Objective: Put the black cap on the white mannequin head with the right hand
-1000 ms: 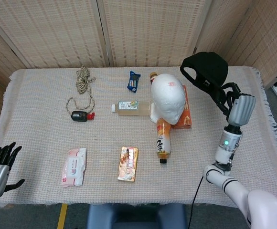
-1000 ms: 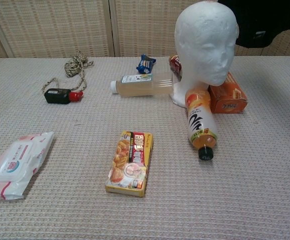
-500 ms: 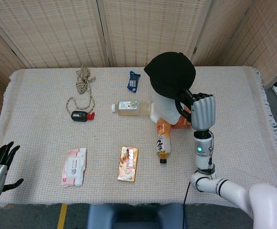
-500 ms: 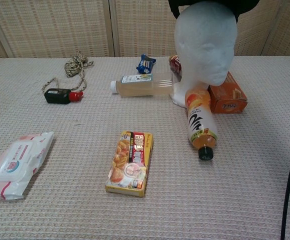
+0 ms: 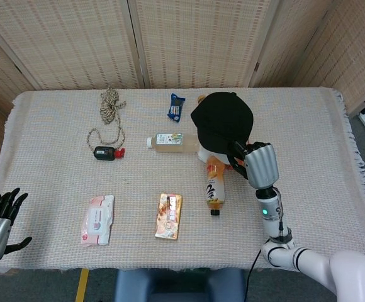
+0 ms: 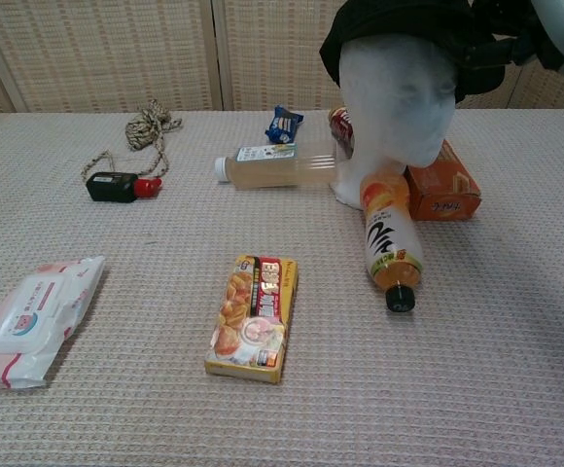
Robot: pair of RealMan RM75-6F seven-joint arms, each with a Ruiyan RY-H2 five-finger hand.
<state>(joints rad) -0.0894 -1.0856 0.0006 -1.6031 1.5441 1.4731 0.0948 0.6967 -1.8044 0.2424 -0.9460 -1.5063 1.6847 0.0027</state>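
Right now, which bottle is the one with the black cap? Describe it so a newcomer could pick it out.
Start at the white mannequin head wearing the black cap. The orange bottle lies just in front of its neck, black lid toward the near table edge. The other bottle, to the head's left, is pale with a white lid.

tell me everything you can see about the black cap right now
The black cap looks like soft matte fabric with a rounded crown. It sits low over the top of the white mannequin head, hiding the crown and leaving the face bare in the chest view. From above it covers nearly the whole head. The right robot hand grips its edge on the robot's right side, where the fabric bunches darkly. Nothing else touches it.
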